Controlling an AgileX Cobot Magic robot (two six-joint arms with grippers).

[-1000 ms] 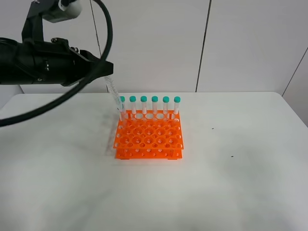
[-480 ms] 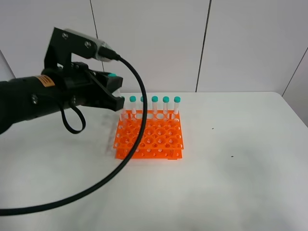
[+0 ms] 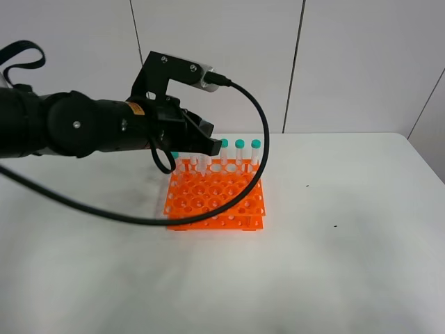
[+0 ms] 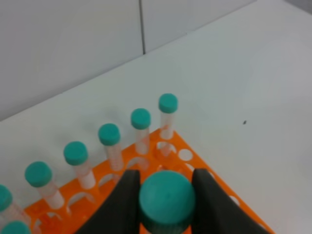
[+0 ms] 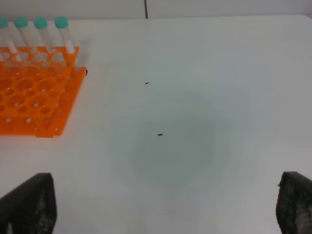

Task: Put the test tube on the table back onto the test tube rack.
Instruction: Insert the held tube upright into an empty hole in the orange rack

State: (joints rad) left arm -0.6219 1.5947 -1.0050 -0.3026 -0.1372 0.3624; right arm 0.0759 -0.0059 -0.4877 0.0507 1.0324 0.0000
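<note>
While my left gripper pinches the test tube over the orange test tube rack mid-frame, my right gripper gapes empty.

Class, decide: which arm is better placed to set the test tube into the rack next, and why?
Left. The left pincer is shut on the test tube, right above the test tube rack. The right pincer is open and empty, off to the side over the table.
</note>
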